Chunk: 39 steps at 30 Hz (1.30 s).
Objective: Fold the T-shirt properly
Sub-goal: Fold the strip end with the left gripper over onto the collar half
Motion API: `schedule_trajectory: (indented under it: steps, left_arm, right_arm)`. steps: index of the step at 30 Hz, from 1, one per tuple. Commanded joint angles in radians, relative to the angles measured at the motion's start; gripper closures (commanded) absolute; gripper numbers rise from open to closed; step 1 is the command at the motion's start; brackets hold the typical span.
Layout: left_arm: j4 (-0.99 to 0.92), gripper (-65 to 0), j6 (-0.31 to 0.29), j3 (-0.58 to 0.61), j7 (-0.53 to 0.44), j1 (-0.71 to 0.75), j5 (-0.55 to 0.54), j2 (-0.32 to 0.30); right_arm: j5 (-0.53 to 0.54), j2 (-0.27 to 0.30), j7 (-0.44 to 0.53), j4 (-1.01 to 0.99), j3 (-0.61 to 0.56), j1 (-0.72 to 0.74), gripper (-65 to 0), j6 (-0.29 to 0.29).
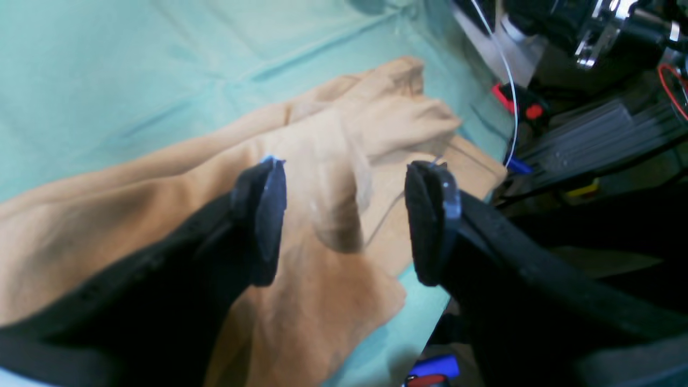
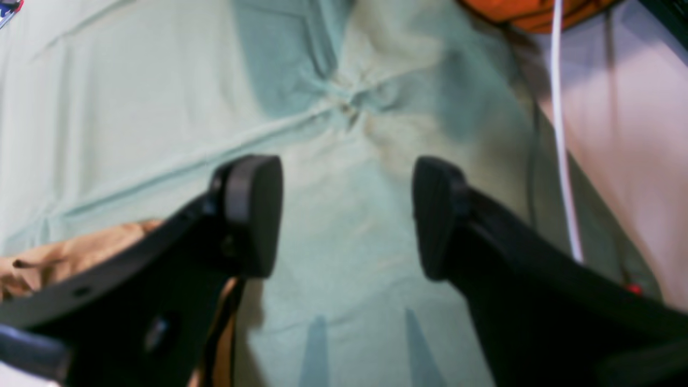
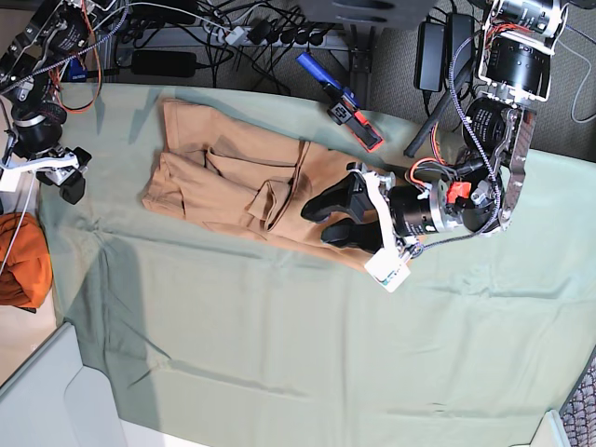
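The tan T-shirt (image 3: 233,177) lies crumpled and partly folded over itself on the pale green sheet (image 3: 279,326), in the far half of the table. My left gripper (image 3: 326,221) is open and empty, well above the shirt's right end. In the left wrist view the gripper (image 1: 349,215) is well above a raised fold of the shirt (image 1: 107,215). My right gripper (image 3: 76,175) is open and empty at the table's left edge, apart from the shirt. In the right wrist view the gripper (image 2: 346,215) is above bare sheet, with the shirt's edge (image 2: 64,252) at lower left.
A darker orange cloth bundle (image 3: 19,247) sits off the table's left edge and shows at the top of the right wrist view (image 2: 532,13). A blue and red tool (image 3: 345,102) lies at the far edge. Cables and power strips (image 3: 186,37) lie behind the table. A white cable (image 2: 561,161) hangs nearby.
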Motion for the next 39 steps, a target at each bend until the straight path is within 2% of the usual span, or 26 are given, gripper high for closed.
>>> schedule_trajectory:
  steps: [1, 4, 9, 14, 20, 25, 32, 35, 39]
  left_arm:
    - [0.016, -38.4, -0.01, -0.002, -0.014, -0.019, -0.021, -0.006]
    - [0.016, -38.4, -0.01, -0.02, -0.014, -0.019, -0.022, -0.029]
    - [0.016, -38.4, -0.01, -0.111, -0.014, -0.019, -0.049, -0.081]
    - [0.016, -38.4, -0.01, -0.18, -0.011, -0.019, -0.083, -0.137]
    - [0.016, -38.4, -0.01, -0.189, -0.006, -0.018, -0.083, -0.175]
    - [0.016, -38.4, -0.01, -0.19, -0.003, -0.019, -0.1, -0.208]
    - [0.016, -38.4, -0.01, -0.192, 0.005, -0.018, -0.101, -0.211]
    - [0.016, -38.4, -0.01, -0.192, 0.008, -0.018, -0.102, -0.211]
    - [0.016, -38.4, -0.01, -0.192, 0.008, -0.019, -0.101, -0.211]
  right_arm:
    - [0.032, 0.019, 0.006, 0.014, 0.008, 0.002, -38.2, 0.096]
    - [0.087, 0.016, 0.002, 0.013, 0.006, -0.034, -38.2, 0.097]
    - [0.102, 0.001, 0.004, 0.013, -0.049, -0.092, -38.2, 0.096]
    - [0.097, -0.071, 0.015, 0.005, -0.121, -0.089, -38.2, 0.097]
    - [0.048, -0.15, 0.053, 0.003, -0.216, -0.089, -38.2, 0.096]
    - [0.037, -0.196, 0.066, -0.008, -0.23, -0.08, -38.2, 0.096]
    - [0.037, -0.197, 0.071, -0.158, -0.229, -0.017, -38.2, 0.096]
    - [0.069, -0.198, 0.063, -0.183, -0.23, -0.003, -38.2, 0.097]
    - [0.083, -0.197, 0.011, -0.182, -0.232, -0.007, -38.2, 0.097]
